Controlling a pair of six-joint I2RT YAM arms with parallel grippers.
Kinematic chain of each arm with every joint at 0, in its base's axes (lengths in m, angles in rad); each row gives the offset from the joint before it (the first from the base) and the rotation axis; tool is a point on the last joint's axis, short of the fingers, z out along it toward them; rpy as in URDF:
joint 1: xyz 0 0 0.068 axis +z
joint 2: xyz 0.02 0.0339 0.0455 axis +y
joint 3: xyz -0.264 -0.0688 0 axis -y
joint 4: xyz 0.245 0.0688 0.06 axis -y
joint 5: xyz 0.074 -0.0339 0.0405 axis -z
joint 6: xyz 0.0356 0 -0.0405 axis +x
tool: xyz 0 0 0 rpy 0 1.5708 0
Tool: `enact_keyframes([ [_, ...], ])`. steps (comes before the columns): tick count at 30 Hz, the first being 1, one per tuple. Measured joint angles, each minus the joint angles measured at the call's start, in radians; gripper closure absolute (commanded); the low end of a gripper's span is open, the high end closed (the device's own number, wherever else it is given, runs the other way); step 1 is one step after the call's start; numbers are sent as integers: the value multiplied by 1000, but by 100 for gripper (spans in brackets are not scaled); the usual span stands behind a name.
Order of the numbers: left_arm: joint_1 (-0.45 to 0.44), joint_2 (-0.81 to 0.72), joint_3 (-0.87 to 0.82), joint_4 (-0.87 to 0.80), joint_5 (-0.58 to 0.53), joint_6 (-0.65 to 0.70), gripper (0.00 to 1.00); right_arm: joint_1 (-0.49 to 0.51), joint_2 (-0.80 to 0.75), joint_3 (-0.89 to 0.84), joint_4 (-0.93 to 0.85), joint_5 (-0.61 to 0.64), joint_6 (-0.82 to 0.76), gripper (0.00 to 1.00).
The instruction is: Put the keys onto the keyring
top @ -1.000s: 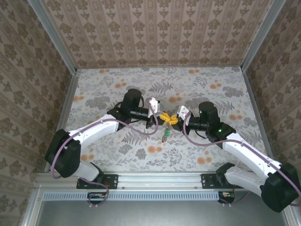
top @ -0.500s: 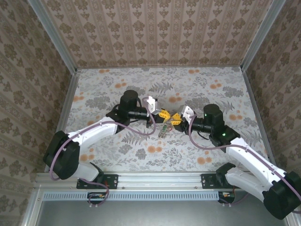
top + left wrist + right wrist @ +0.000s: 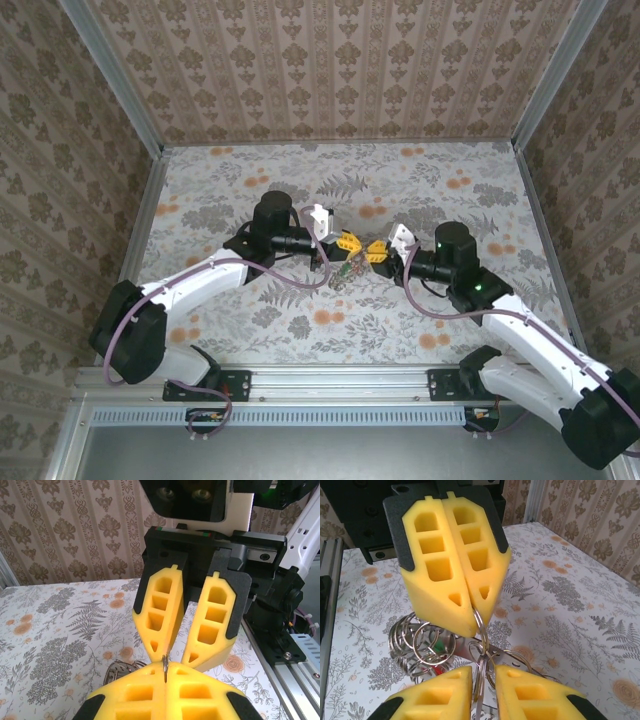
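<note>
Left gripper (image 3: pixel 474 617): clamped shut on the keyring (image 3: pixel 482 630);
Right gripper (image 3: pixel 481 677): narrowly parted, ring wire between;
Keys (image 3: pixel 436 650): red-green, distinct from right wrist; a speck from above

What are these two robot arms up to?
They meet nose to nose. The left gripper has its jaws shut on the keyring, a thin wire loop. The right gripper faces it, jaws slightly apart around the metal hanging below that loop. A bunch of rings with the red and green keys hangs beneath.
</note>
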Motion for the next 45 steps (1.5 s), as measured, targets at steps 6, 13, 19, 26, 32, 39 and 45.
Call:
enact_keyframes([
  [6,0,0,-1,7,1,-5,100,0,31,0,18,0,18,94],
  [13,-5,0,-28,39,-2,-32,100,1,53,1,18,0,28,96],
  [19,-7,7,-47,99,-11,-68,100,1,69,17,0,-3,55,91],
  [26,-18,19,-51,155,-10,-92,100,3,78,47,-41,-19,109,100],
  [32,-15,29,-57,196,-8,-106,100,2,120,97,-100,-37,130,99],
  [39,-12,39,-66,210,-8,-117,100,-8,133,98,-112,-53,153,100],
  [45,-11,37,-66,209,-11,-107,100,-26,108,98,-140,-54,153,100],
])
